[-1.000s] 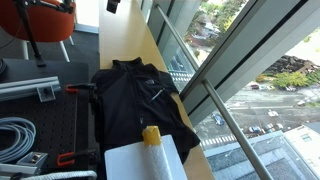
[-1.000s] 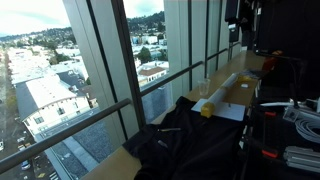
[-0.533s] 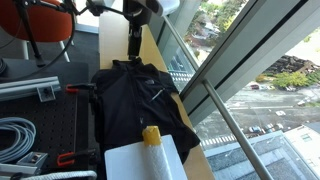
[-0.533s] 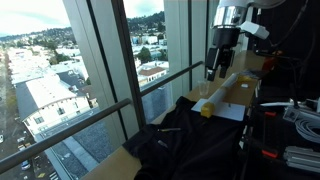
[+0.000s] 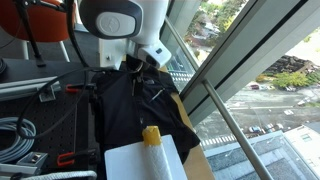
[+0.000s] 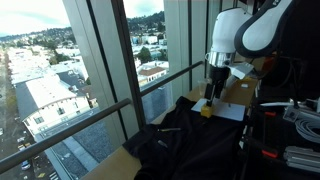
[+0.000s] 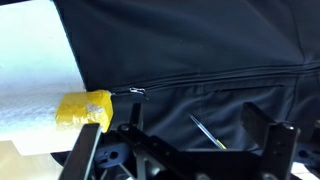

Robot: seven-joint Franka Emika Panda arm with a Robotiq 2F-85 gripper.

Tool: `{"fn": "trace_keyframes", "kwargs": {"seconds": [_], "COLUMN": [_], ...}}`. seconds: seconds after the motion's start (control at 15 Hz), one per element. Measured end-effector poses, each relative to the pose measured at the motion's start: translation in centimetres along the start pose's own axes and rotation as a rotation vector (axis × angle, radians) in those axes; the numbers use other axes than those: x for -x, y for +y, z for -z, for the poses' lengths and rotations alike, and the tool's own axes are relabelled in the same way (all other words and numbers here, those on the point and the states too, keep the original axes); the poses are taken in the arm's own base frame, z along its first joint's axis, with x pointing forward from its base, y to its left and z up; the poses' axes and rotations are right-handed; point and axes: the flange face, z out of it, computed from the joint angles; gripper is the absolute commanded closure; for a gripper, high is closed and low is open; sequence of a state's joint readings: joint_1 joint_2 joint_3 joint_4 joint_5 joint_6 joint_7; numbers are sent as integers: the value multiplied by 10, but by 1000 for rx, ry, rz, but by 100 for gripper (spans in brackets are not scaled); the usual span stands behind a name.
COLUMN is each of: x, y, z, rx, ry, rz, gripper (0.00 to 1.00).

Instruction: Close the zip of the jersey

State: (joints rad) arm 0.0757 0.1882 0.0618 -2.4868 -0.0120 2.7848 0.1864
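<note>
The pincer (image 7: 176,150) hung over the jersey (image 7: 210,40) with its two fingers (image 7: 84,158) spread wide apart and nothing between them. In the wrist view the black cloth filled the ground beneath and ahead of it. The zip (image 7: 220,77) ran as a thin dark line across the cloth just ahead of the fingertips. Its small shiny pull (image 7: 137,93) sat at the end of that line, ahead of one finger and just beside the yellow cap (image 7: 84,108) of the white roll (image 7: 30,80). A thin pale pen (image 7: 208,132) showed on the cloth between the fingers. In an exterior view the jersey lay spread on the desk (image 5: 122,38) under the pincer. Whether the fingertips touched the cloth could not be told.
</note>
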Motion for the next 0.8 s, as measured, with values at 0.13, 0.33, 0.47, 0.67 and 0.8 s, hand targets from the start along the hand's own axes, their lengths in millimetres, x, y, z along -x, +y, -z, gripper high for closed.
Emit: {"fn": "trace_keyframes", "kwargs": {"seconds": [0.13,0.33,0.47,0.67,0.8], "x": [-8,-17,-22,-33,-42], "y": [11,22,26,26,23], "z": [-22,-52,-70,-91,-101], "rx": [25,53,65,77,83], "ry": [-13,-40,-58,-69,-67], "rz": [15,25,23,26,34], "gripper": [0,0,0,0,0]}}
